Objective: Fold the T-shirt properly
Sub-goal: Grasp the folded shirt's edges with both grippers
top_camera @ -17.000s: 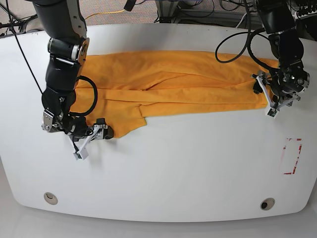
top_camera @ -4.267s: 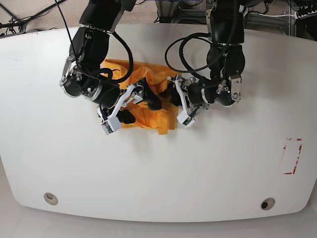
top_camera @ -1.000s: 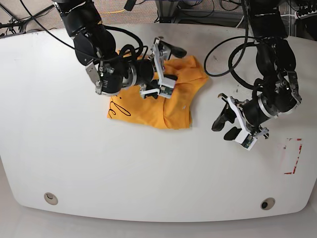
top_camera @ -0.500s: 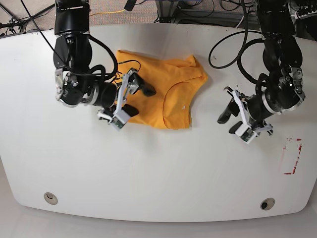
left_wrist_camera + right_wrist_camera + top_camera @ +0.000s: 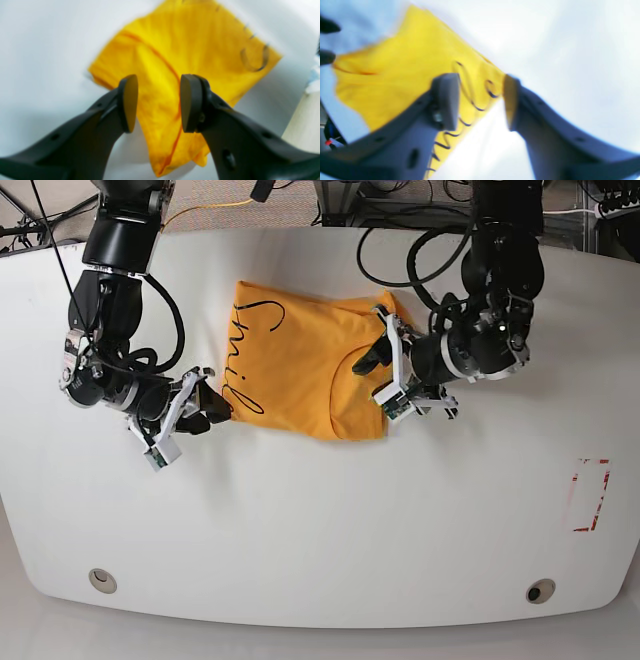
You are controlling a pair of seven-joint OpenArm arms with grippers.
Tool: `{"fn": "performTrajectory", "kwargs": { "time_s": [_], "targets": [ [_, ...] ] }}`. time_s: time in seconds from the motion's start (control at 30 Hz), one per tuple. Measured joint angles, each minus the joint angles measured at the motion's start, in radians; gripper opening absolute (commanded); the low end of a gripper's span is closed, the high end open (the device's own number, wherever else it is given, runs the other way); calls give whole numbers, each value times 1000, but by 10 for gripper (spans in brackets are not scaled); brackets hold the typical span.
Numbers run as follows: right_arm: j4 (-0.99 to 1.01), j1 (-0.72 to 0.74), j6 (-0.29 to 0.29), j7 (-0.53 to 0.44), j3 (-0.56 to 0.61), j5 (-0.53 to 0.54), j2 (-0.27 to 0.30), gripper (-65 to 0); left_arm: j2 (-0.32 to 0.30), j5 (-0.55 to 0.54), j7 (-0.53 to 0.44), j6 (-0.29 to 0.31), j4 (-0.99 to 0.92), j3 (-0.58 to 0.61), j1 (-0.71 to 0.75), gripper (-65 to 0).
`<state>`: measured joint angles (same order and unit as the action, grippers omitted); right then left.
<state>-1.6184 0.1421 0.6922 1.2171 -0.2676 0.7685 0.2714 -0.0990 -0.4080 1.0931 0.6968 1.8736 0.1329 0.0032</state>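
Overhead base view: the T-shirt lies folded into a compact orange-yellow block on the white table, slightly toward 12 o'clock of the table's centre. Black cursive lettering runs along the block's 9 o'clock edge, and a curved seam or neckline shows near its 3 o'clock side.

The right gripper sits at the 8 o'clock corner of the T-shirt, just beside the lettered edge. In the right wrist view its two fingers stand apart with a clear gap, the cloth and its lettering visible beyond them; nothing is clamped between the pads. Whether a fingertip touches the fabric cannot be told, as this picture is blurred.

The left gripper is at the 3 o'clock edge of the T-shirt, its fingers reaching over the cloth near the curved seam. In the left wrist view the two black fingers are parted, with the yellow fabric seen through the gap and beyond it; the pads hold nothing between them. Contact with the cloth cannot be judged from this picture.

A small red-and-white marking lies on the table at 4 o'clock, well apart from the T-shirt. Two round holes sit near the table's 6 o'clock edge, one toward each corner.
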Motion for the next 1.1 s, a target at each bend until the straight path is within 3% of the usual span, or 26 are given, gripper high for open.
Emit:
{"fn": "performTrajectory", "kwargs": {
  "time_s": [0.23, 0.4, 0.63, 0.83, 0.93, 1.1],
  "targets": [
    [58, 14, 0, -45, 9, -80, -14, -476, 61, 151, -11, 0, -68, 105, 27, -406],
    [108, 19, 0, -103, 60, -191, -39, -476, 60, 160, -14, 0, -94, 129, 27, -406],
    [150, 16, 1, -278, 168, -360, -50, -476, 8, 156, -15, 0, -119, 135, 21, -406],
    [174, -32, 4, -291, 177, -401, -42, -476, -36, 146, -42, 4, -272, 140, -71, -406],
    [123, -69, 3, -285, 182, -419, -38, -476, -50, 149, -95, 2, -370, 137, -129, -406],
    [11, -138, 5, -288, 187, -409, -39, -477, -92, 150, -97, 2, -387, 139, -188, -406]
  ]
}}
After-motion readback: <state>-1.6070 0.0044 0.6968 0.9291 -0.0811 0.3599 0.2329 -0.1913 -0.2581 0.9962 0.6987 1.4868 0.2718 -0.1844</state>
